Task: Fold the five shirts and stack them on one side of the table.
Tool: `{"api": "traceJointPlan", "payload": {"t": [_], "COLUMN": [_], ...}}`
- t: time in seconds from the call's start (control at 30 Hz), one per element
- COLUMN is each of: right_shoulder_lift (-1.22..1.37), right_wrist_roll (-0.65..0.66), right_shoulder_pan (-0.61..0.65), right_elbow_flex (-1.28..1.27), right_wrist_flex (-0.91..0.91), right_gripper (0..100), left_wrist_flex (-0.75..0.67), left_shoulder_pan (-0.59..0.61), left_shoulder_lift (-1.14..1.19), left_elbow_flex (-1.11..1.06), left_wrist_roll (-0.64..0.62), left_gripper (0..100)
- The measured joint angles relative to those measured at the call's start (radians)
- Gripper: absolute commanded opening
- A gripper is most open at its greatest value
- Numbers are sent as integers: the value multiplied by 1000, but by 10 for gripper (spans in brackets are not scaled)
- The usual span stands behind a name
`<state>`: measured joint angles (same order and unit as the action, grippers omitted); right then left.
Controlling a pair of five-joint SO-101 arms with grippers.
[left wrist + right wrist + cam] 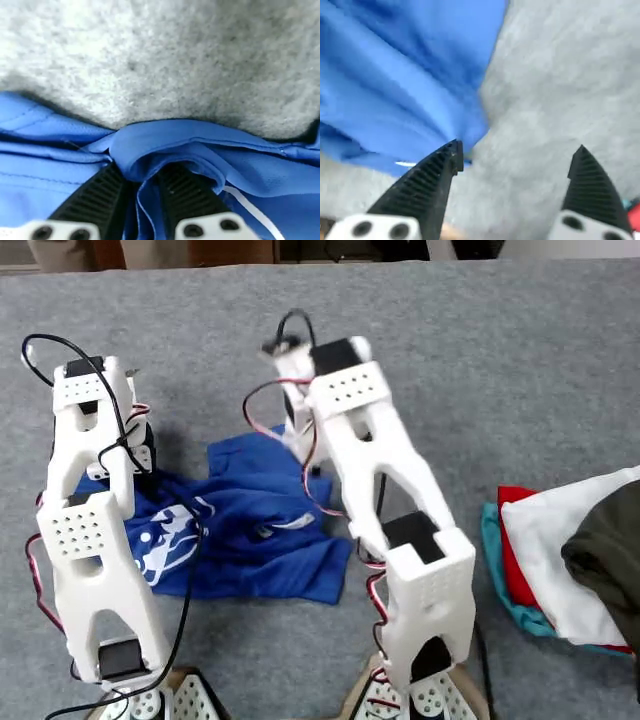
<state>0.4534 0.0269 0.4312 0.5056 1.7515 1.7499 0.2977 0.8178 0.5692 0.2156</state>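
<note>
Here the left claw is pinching an edge of the blue shirt while the right claw, hanging wide open just beside it, is probably needing a matching grip before folding.

Grey felt cover is seen under and ahead of the left gripper and the right gripper. A brown wood-like surface is seen well beyond both, past the cover's far edge.
</note>
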Motion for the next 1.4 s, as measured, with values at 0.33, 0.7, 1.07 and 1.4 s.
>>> {"api": "traceJointPlan", "payload": {"t": [0.33, 0.7, 1.07, 1.4], "right_shoulder_lift": [393, 758, 850, 872], "right_wrist_roll": [-158, -221, -219, -221], "right_shoulder_pan": [12, 71, 71, 49], "right_elbow_flex": [474, 891, 911, 934], "right_wrist_flex": [-71, -31, -31, -34], "right_gripper": [184, 184, 181, 14], "left_wrist_flex": [0, 0, 0, 0], "left_shoulder_pan": [0, 0, 0, 0], "left_shoulder_lift": [0, 0, 0, 0], "left_elbow_flex": [0, 0, 0, 0], "left_wrist_roll": [0, 0, 0, 0], "left_gripper": [20, 20, 20, 20]}}
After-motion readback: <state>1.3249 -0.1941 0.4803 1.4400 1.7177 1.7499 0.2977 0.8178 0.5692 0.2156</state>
